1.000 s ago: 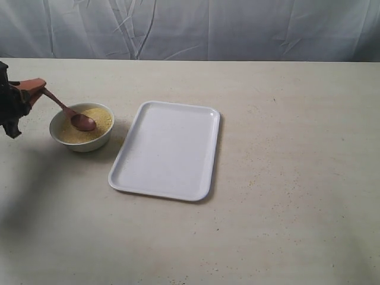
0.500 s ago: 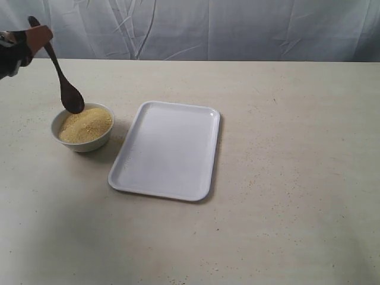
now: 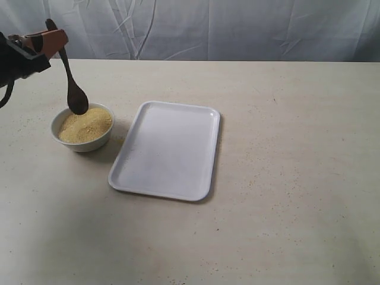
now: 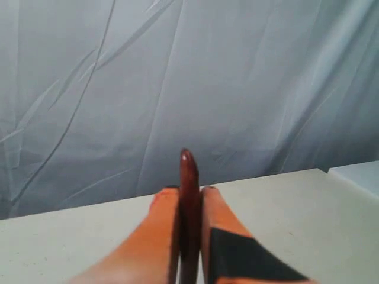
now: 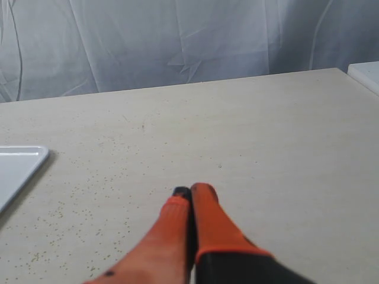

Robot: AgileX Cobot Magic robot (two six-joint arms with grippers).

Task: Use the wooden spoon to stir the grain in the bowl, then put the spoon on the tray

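Note:
The small white bowl point(image 3: 81, 130) holds a heap of yellow-tan grain point(image 3: 86, 124) at the table's left. My left gripper point(image 3: 52, 39) is raised above and left of the bowl, shut on the handle of the dark wooden spoon point(image 3: 70, 76). The spoon hangs steeply, its scoop just over the grain's far edge. In the left wrist view the spoon's handle point(image 4: 189, 195) stands clamped between the orange fingers point(image 4: 163, 225). The white tray point(image 3: 167, 149) lies right of the bowl. My right gripper point(image 5: 190, 193) is shut on nothing over bare table; it is out of the exterior view.
A grey cloth backdrop point(image 3: 208, 27) hangs behind the beige speckled table point(image 3: 297, 148). One corner of the tray point(image 5: 18, 163) shows in the right wrist view.
The left gripper has lifted the spoon out of the grain, swung it from slanted to nearly upright, then shifted slightly right toward the bowl.

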